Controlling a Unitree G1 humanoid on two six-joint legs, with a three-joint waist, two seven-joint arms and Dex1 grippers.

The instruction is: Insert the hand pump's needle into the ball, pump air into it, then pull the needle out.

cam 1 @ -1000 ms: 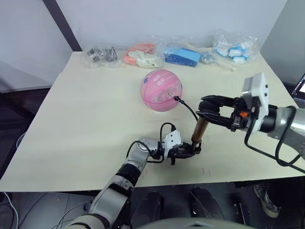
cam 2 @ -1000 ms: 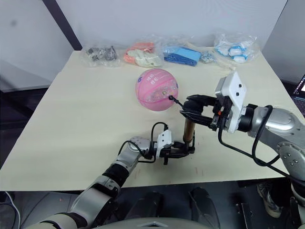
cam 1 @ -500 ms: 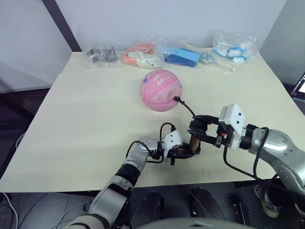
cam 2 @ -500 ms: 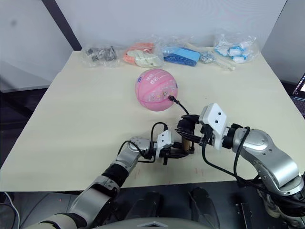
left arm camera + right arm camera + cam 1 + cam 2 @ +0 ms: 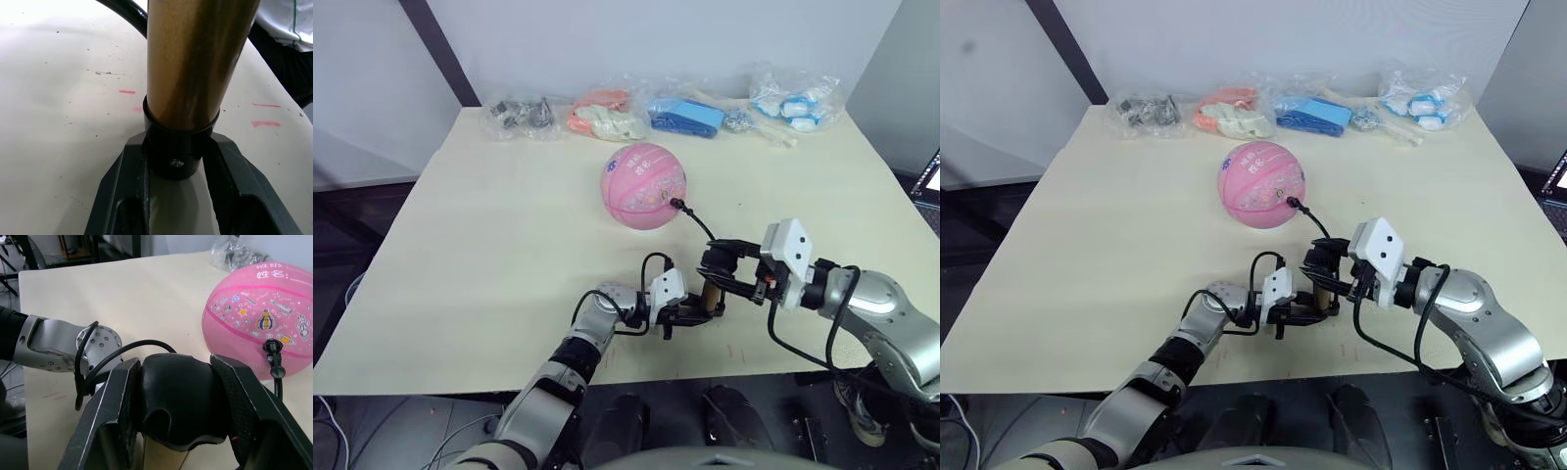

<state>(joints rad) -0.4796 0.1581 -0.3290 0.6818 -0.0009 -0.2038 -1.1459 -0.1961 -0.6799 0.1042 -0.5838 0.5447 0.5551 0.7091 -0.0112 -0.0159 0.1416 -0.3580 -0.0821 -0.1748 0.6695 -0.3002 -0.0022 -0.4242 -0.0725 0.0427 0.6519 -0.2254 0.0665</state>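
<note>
**A:** Where's your pump sitting?

**B:** The hand pump (image 5: 710, 294) stands upright near the front edge of the worktop (image 5: 489, 245), well short of the ball (image 5: 644, 185). Your left gripper (image 5: 690, 314) has its fingers (image 5: 122, 196) closed on the black end cap at the foot of the gold-bronze barrel; in the left wrist view the cap sits wedged between the two pads, right down at the worktop.

**A:** And the top end?

**B:** Your right gripper (image 5: 717, 269) is clamped on the black handle, one finger on each side of it. The right wrist view shows the handle filling the gap between the fingers (image 5: 110, 421), with the barrel just visible beneath it.

**A:** Is the hose connected?

**B:** The hose (image 5: 700, 223) runs from the pump up to the ball, and its black fitting (image 5: 272, 348) sits against the ball's near side, towards your right. You can't make out the needle itself; the fitting is pressed to the pink surface there.

**A:** How's the ball?

**B:** It rests on the worktop around the middle, round, printed face towards you, nothing gripping it.

**A:** Anything else around?

**B:** A row of plastic bags (image 5: 607, 114) lies along the far edge, well apart from the ball. Faint red marks (image 5: 128, 91) show on the worktop beside the pump's base.
</note>
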